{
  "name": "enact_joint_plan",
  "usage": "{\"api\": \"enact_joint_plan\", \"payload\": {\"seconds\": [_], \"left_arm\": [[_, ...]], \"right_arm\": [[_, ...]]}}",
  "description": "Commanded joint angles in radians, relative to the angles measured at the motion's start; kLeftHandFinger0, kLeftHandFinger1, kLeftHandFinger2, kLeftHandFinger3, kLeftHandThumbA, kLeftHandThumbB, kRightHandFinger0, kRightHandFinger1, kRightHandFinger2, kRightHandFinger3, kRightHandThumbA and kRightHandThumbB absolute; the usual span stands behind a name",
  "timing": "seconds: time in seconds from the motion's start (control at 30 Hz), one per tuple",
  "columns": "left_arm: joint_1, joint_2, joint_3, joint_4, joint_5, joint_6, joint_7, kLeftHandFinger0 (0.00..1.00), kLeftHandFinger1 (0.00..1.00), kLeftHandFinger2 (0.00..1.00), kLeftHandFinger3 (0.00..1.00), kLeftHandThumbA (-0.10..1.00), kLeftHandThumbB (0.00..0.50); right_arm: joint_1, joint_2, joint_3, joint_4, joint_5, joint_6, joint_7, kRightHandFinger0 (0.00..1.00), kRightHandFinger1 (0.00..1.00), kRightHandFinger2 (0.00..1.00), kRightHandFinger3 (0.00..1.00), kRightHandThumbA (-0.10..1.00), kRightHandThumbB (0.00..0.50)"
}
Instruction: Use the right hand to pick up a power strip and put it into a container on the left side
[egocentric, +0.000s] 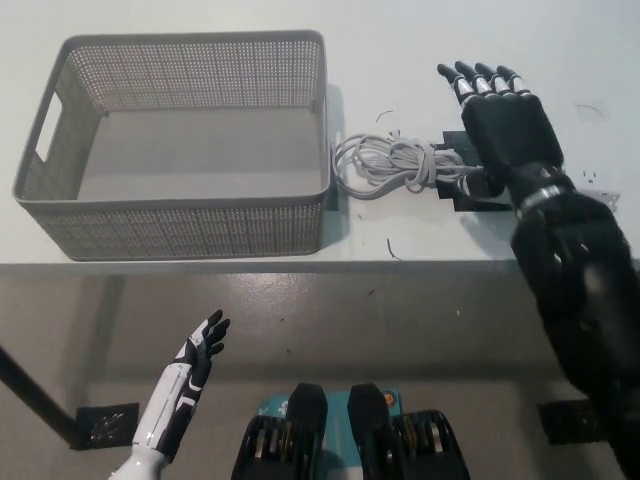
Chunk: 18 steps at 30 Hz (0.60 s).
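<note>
Two hands are in view. The black right hand (503, 120) is extended over the white table (200, 20), palm down, fingers spread and straight, gripping nothing. It sits directly above the power strip (478, 183), covering nearly all of its body; only a small white portion shows to the right of the wrist, beyond a black mat (462, 195) that the strip lies on. Whether the palm touches the strip cannot be told from this view. The black right forearm runs from the wrist down to the lower right corner and crosses the front edge of the table. The strip's white cord (385, 165) is coiled and bundled just left of the hand, lying on the table between the hand and the container. The container is a grey perforated basket (180, 225) with a cut-out handle in its left wall; it stands on the left part of the table, its right wall just beside the cord coil, and nothing is visible inside it. No brand, label or readable writing shows on the strip, the basket or the hand. A few small dark marks lie on the table surface near the cord and the front edge. The white left hand (200, 348) rests low at the lower left, below the table edge, fingers extended and holding nothing, well apart from the basket.
</note>
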Motion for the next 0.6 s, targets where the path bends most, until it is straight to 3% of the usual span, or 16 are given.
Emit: {"api": "enact_joint_plan", "payload": {"seconds": [0.0,0.23,0.57], "left_arm": [[-0.002,0.021,-0.003,-0.040,0.015,-0.057,0.008,1.00,1.00,1.00,1.00,1.00,0.267],[-0.002,0.020,-0.005,-0.036,0.005,-0.057,0.008,1.00,1.00,1.00,1.00,1.00,0.256],[-0.001,0.025,-0.007,-0.038,0.012,-0.057,0.012,1.00,1.00,1.00,1.00,1.00,0.249]], "right_arm": [[-0.097,0.003,0.027,0.095,-0.060,0.113,-0.071,1.00,1.00,1.00,1.00,0.93,0.434],[-0.151,0.016,0.052,0.309,0.005,0.124,-0.166,1.00,1.00,1.00,1.00,0.83,0.434],[-0.217,0.045,0.073,0.623,0.087,0.070,-0.343,1.00,1.00,1.00,1.00,0.82,0.457]]}}
